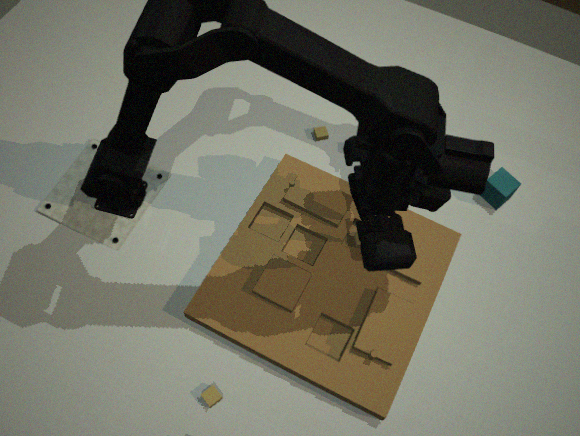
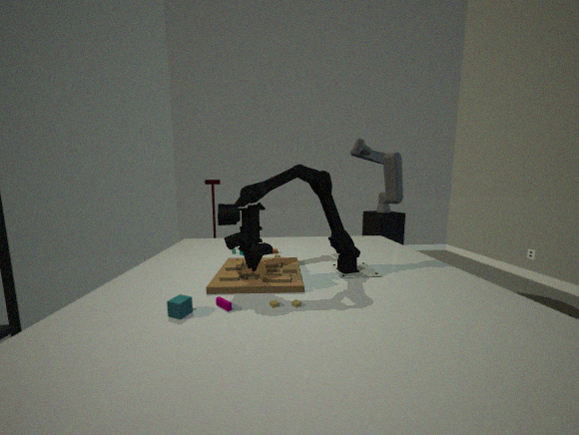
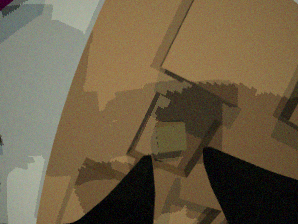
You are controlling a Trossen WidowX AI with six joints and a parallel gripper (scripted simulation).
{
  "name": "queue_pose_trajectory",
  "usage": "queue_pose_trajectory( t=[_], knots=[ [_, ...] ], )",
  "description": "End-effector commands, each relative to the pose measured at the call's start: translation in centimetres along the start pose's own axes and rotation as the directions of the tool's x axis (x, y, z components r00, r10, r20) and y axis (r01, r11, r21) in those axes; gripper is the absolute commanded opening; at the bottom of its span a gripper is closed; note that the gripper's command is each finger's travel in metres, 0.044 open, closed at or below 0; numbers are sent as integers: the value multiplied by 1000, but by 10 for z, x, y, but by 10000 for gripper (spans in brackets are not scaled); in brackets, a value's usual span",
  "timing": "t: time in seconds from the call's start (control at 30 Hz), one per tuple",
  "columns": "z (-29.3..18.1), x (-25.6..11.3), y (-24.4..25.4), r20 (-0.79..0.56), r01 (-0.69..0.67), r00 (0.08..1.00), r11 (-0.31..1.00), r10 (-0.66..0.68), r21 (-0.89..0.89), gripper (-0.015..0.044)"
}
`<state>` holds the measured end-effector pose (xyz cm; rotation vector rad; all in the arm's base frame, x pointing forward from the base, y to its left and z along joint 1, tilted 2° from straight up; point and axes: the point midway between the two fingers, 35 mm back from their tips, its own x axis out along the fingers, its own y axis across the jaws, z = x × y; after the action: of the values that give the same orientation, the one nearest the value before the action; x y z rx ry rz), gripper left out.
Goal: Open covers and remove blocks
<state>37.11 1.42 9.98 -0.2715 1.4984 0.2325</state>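
The wooden puzzle board [image 1: 430,245] [image 2: 255,289] [image 3: 117,45] lies flat. The top view shows three raised covers, one at the upper left [image 1: 315,202], one at the lower left [image 1: 283,286] and one at the right [image 1: 390,320]. Three wells [image 1: 271,222] [image 1: 306,245] [image 1: 330,336] beside them look empty. A small yellowish block [image 3: 171,137] sits in an uncovered well. My gripper [image 3: 177,158] [image 2: 254,269] is partly open and empty, low over that well, with the block just ahead of the fingertips in the wrist view. The top view does not show the fingertips.
Small yellow blocks [image 1: 320,133] [image 1: 212,395] [image 2: 275,303] [image 2: 296,303] rest on the table, clear of the board. A teal cube [image 1: 501,188] [image 2: 180,306] and a magenta bar [image 2: 224,303] lie off the board. Small teal and orange items stand behind it in the exterior view.
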Motion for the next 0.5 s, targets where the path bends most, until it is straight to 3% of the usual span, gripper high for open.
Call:
queue_pose_trajectory(
  t=[0.0, 0.47],
  knots=[
    [0, 1, -1, 1, 3, 1000, 1000, -3, -2, 144],
    [0, 15, -1, 1, 3, 1000, 1000, -3, -2, 144]
  ],
)
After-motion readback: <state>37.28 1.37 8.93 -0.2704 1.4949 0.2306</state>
